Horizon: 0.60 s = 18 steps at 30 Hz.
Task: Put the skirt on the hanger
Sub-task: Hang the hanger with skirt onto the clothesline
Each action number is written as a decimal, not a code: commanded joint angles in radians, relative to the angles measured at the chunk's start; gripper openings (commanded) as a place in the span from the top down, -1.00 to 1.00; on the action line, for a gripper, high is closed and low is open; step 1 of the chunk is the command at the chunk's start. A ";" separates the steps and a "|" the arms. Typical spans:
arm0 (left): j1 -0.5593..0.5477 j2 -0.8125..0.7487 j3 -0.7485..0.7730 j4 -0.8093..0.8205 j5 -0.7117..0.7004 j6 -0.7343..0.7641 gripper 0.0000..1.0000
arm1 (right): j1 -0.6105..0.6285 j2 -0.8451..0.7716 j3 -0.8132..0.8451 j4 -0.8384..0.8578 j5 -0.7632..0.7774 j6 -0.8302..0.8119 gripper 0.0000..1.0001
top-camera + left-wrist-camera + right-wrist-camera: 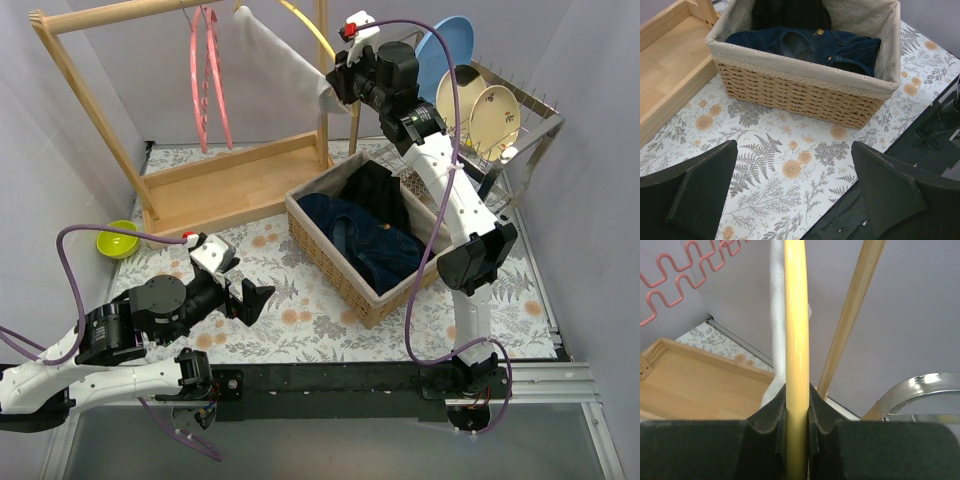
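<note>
A white skirt [283,58] hangs draped along a yellow hanger [312,30] at the top of the wooden rack [232,182]. My right gripper [340,85] is raised there and shut on the hanger's yellow bar [796,330], which runs straight up between the fingers [769,415]. The white skirt [777,310] hangs just behind the bar. My left gripper [250,298] is open and empty, high over the floral tablecloth, left of the wicker basket [335,268]. In the left wrist view it [794,146] faces the basket [805,92].
The basket holds dark denim clothes [372,238]. A pink hanger [206,75] hangs on the rack's bar. A wire dish rack [520,140] with plates [492,112] stands at the back right. A green bowl [117,240] sits at the left.
</note>
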 commanded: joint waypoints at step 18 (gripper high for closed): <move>0.002 0.030 -0.017 0.058 0.000 -0.046 -0.96 | 0.002 0.046 -0.015 0.290 -0.113 0.001 0.97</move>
